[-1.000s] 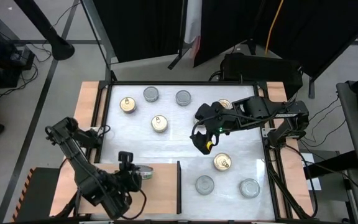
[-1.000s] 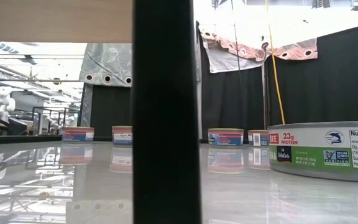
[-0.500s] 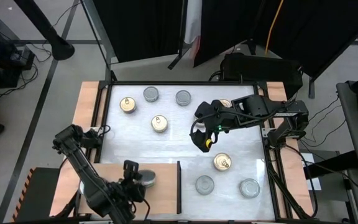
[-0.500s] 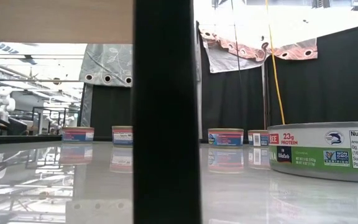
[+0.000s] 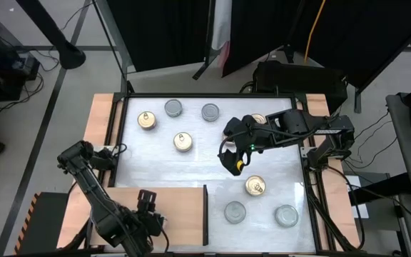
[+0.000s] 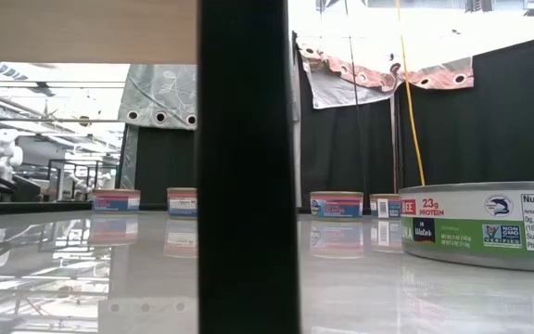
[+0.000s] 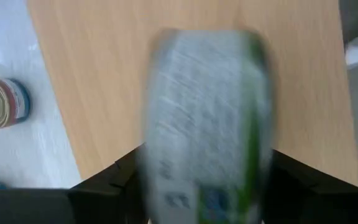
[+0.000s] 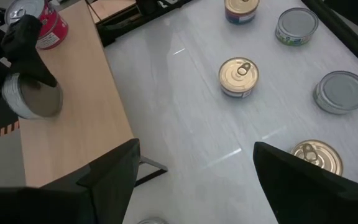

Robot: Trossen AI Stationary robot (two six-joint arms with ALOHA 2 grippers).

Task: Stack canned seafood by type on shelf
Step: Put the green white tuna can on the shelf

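Note:
My left gripper (image 5: 146, 203) hangs over the shelf (image 5: 184, 214), a light-brown board with a dark upright edge (image 5: 205, 213), and is opening around a silver can with a green label (image 8: 31, 98). A red-labelled can (image 8: 48, 25) stands by the board's left end. Gold-lidded cans (image 5: 146, 120) (image 5: 183, 141) (image 5: 255, 187) and silver-lidded cans (image 5: 173, 108) (image 5: 210, 112) (image 5: 235, 212) rest on their bases on the white tabletop. My right gripper (image 5: 232, 165) stands open above the table's middle, holding nothing. My left gripper is letting go of the can between its two fingers, which point down from above. One finger (image 8: 35, 65) lies on the silver flat face (image 8: 39, 93); the other is hidden behind the can. The can stands on edge, its label wall (image 7: 204, 124) toward the wrist. I cannot tell whether its lower rim touches the board.
One more gold-lidded can (image 5: 257, 119) shows partly under the right arm, and a silver one (image 5: 286, 215) sits at the near right. The shelf's dark upright (image 6: 248, 167) fills the middle of the low view, with a large can (image 6: 489, 223) close on its right.
My left gripper has gone toward the table's near edge and a little down over the shelf, tipping steeper. The can has gone with it: its green label showed from above beside the gripper, then its silver face, and now the gripper hides it from above.

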